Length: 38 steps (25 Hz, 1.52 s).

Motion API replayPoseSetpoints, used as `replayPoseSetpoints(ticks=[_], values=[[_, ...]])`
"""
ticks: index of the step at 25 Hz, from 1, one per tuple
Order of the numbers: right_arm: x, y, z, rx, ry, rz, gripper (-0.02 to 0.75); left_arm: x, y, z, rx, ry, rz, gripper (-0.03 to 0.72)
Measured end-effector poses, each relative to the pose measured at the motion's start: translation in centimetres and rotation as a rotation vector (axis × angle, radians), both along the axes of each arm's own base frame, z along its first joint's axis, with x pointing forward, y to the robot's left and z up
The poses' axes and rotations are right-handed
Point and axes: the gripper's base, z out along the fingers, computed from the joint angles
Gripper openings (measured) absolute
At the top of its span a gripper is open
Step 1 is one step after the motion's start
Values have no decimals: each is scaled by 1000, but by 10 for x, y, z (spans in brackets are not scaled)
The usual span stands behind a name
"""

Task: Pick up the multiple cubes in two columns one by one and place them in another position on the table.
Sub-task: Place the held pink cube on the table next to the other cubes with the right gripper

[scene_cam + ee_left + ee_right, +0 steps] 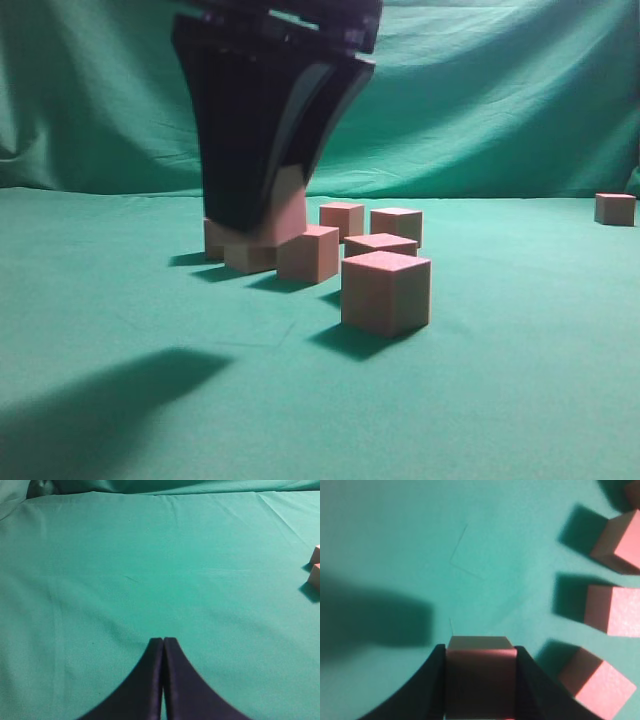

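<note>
My right gripper (262, 222) is shut on one salmon cube (287, 213), held low at the left of the cluster; the right wrist view shows that cube (480, 680) clamped between both fingers (480, 652). Several more cubes stand on the green table (120, 300): a near one (386, 291), one beside the gripper (308, 253), and others behind (396, 224). Four cubes show to the right in the right wrist view (614, 610). My left gripper (163, 641) is shut and empty over bare cloth, with two cubes at the right edge of its view (315, 575).
A lone cube (614, 208) stands far back right on the table. A green cloth backdrop (480, 90) hangs behind. A large shadow (90, 410) falls on the cloth at front left.
</note>
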Motion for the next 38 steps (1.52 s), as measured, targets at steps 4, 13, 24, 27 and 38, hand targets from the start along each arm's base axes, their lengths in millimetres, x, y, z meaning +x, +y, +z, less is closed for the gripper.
replayPoseSetpoints(ticks=[4,13,24,27,38], values=[[0,4,-11,-19,15,3,259,0,0,0,0,0,0,0],[1,7,-26,-51,36,7,259,0,0,0,0,0,0,0],[3,10,-32,-50,17,60,259,0,0,0,0,0,0,0],[3,10,-36,-60,22,62,259,0,0,0,0,0,0,0],[3,10,-36,-63,21,71,259,0,0,0,0,0,0,0]])
